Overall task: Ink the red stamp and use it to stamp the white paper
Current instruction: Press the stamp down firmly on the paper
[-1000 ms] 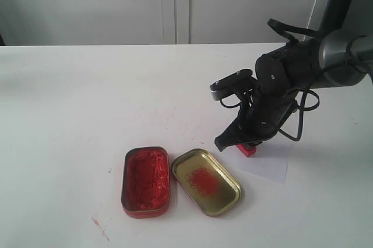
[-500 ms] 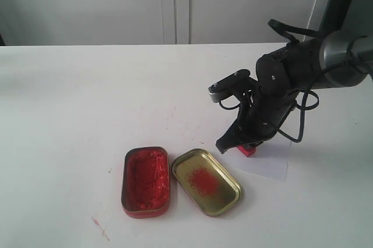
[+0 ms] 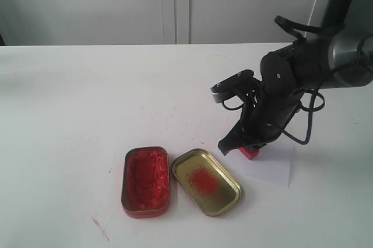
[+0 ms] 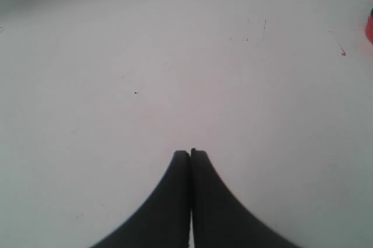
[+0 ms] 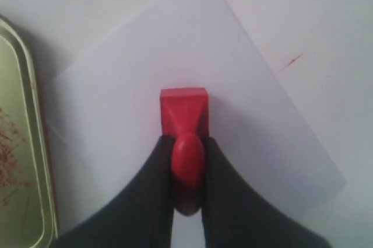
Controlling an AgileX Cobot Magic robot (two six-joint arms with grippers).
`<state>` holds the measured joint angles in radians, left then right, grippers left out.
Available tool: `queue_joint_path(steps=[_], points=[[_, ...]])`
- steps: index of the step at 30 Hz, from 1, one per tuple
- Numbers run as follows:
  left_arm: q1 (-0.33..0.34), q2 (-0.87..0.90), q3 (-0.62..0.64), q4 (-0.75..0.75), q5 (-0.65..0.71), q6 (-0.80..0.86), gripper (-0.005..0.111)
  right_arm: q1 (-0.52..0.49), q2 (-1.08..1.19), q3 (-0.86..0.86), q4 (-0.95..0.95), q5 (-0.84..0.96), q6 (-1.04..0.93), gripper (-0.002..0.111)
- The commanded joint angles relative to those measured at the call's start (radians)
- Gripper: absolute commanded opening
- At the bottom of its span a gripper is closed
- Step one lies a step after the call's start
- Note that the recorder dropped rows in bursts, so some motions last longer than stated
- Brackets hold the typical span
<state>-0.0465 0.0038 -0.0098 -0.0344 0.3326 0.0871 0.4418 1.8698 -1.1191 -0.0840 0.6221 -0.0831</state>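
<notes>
My right gripper (image 5: 187,143) is shut on the knob handle of the red stamp (image 5: 184,111), whose square base sits over the white paper (image 5: 175,55). In the exterior view the red stamp (image 3: 249,153) shows just below the black right gripper (image 3: 245,143), at the left edge of the white paper (image 3: 271,166) on the table's right side. No stamped mark shows on the paper. My left gripper (image 4: 190,153) is shut with nothing between its fingers, above bare white tabletop; it is out of the exterior view.
An open tin of red ink paste (image 3: 145,181) lies front centre, with its gold lid (image 3: 206,181) bearing a red smear beside it, close to the paper. The lid's rim (image 5: 35,143) shows in the right wrist view. Red smudges mark the tabletop (image 3: 100,227).
The right gripper has shifted slightly right with the stamp, and the paper has moved a little to the right with it. The left gripper view has no earlier frame.
</notes>
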Motion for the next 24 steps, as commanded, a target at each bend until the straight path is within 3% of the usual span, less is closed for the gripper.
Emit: queue_joint_path(steps=[1, 24], points=[[-0.005, -0.004, 0.01, -0.002, 0.001, -0.002, 0.0, -0.003, -0.025, 0.003, 0.01, 0.002, -0.012, 0.0], [-0.005, -0.004, 0.01, -0.002, 0.001, -0.002, 0.0, -0.003, -0.051, 0.003, 0.068, -0.008, -0.012, 0.0]])
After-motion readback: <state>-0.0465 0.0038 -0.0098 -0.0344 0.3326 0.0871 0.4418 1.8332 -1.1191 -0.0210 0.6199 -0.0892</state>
